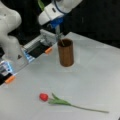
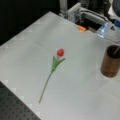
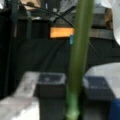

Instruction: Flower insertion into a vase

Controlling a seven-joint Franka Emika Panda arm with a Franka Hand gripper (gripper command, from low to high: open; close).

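Vase [image 1: 65, 53] of copper-brown stands upright on the bench [image 1: 95, 75], toward a front view's top; a thin stem [image 1: 61, 42] dips into its dark mouth. The claw [image 1: 59, 37] hangs just above the rim, pinching that green stem [image 3: 77, 57] between its pads. A red tulip [image 2: 56, 62] lies flat, well apart from the vase [image 2: 111, 61], with bare bench around it.
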